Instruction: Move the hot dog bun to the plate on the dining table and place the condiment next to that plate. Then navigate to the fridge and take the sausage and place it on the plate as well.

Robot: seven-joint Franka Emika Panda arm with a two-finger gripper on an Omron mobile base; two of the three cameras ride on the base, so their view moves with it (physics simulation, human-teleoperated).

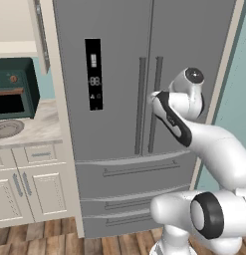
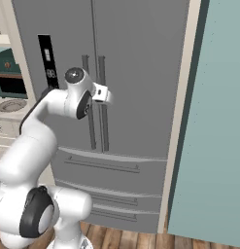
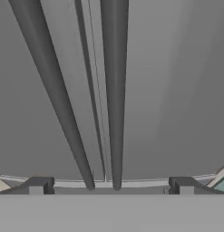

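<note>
Gripper (image 3: 111, 185): one, fingers spread wide apart, holding nothing, right up close to the fridge handles.
Fridge (image 1: 119, 60): one, grey, both top doors closed; sausage hidden, cannot tell where.
Handles (image 3: 114, 90): two tall dark bars, side by side in the middle.
Drawers (image 1: 137, 172): three, low down, closed.
Desk (image 1: 40, 127): far left, one green oven (image 1: 15, 89) and one round plate (image 1: 7, 128) on it.
</note>
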